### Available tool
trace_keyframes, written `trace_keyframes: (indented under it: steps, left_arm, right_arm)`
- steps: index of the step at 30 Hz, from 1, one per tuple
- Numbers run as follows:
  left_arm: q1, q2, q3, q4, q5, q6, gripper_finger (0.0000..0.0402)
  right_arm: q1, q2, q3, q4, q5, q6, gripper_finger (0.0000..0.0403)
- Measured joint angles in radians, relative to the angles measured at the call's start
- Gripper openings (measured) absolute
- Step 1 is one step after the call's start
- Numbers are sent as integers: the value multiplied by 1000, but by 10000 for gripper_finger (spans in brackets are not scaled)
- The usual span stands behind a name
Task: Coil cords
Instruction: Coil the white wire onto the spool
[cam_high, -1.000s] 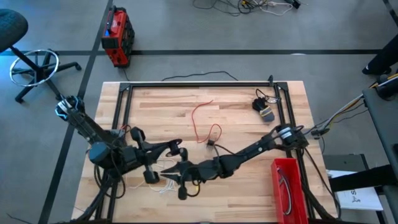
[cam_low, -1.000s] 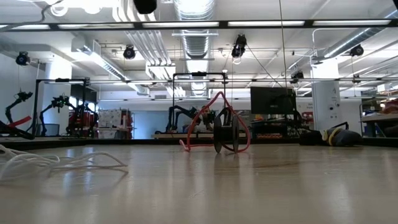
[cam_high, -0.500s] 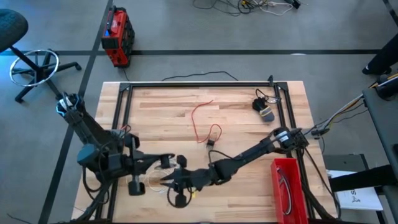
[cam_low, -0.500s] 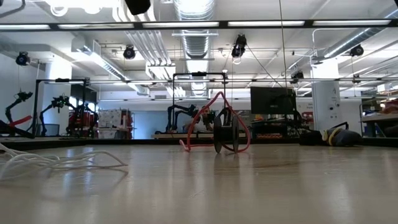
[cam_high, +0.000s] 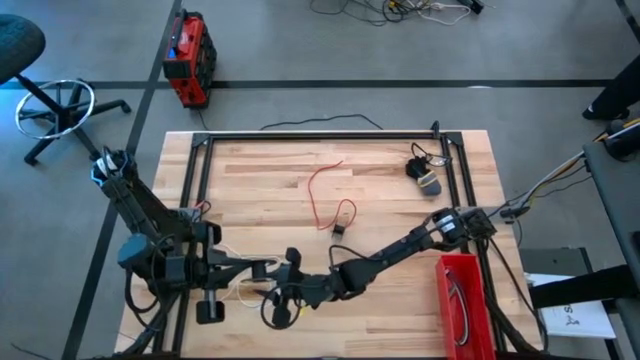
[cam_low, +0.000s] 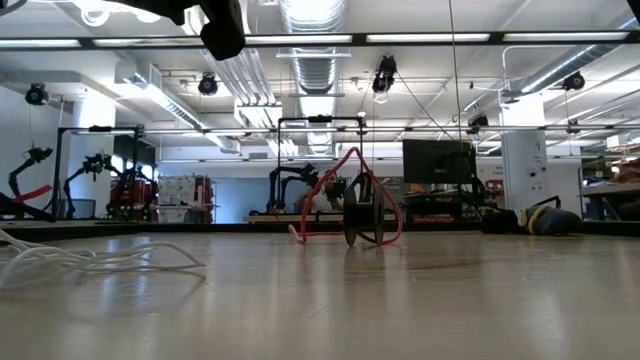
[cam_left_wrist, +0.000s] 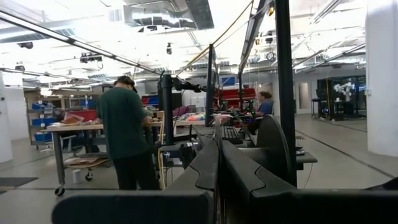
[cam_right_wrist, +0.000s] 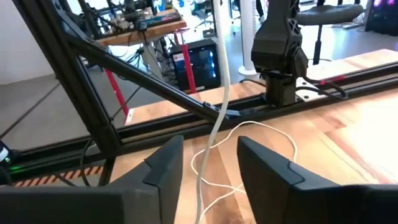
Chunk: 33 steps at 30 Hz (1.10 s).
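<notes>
The left gripper (cam_high: 262, 268) sits low on the left side of the wooden table (cam_high: 390, 200), reaching rightward from its arm; in the left wrist view its two dark fingers (cam_left_wrist: 208, 168) lie pressed flat against each other, nothing visible between them. The white cord (cam_high: 243, 291) lies in loose loops on the wood directly around and under this gripper, near the table's near-left edge; the low view shows it (cam_low: 90, 262) as a flat tangle lying on the tabletop at the far left.

Just to the right, the right gripper (cam_high: 283, 283) meets the left one, its arm stretched across from the right side of the table. In the right wrist view its fingers (cam_right_wrist: 163, 165) stand apart with the white cord (cam_right_wrist: 211, 124) running up between them; the strand rises taut from the table and does not clearly touch either finger.

Farther right, toward the table's middle, the red cord (cam_high: 322, 195) lies in an open loop ending at a small dark plug (cam_high: 339, 229), well apart from both grippers. The black cord (cam_high: 425, 168) is bunched by the far right corner. A red bin (cam_high: 460, 300) stands at the near right edge
</notes>
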Motion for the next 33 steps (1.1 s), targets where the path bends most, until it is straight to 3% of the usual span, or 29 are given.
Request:
trace_keyframes:
  steps: [12, 15, 19, 25, 29, 33]
  left_arm:
    - [-2, 0, -1, 4, -9, 16, 0]
    - [-11, -3, -1, 3, -18, 18, 0]
    - [-51, -6, -1, -2, -108, 43, 0]
    - [-140, -6, -8, -58, -173, 40, 0]
    - [-172, -6, -21, -191, -277, -89, 0]
    - [-173, -5, -38, -385, -308, -322, 0]
  right_arm:
    - [-33, 26, 30, 3, -78, -16, 18]
    - [-31, 23, 31, -34, -79, -26, 6]
    - [-25, -34, 31, -240, -56, -19, 3]
    - [18, -185, 31, -670, 117, 74, 1]
    - [57, -299, 31, -843, 206, 139, 1]
    - [100, -392, 31, -859, 236, 148, 1]
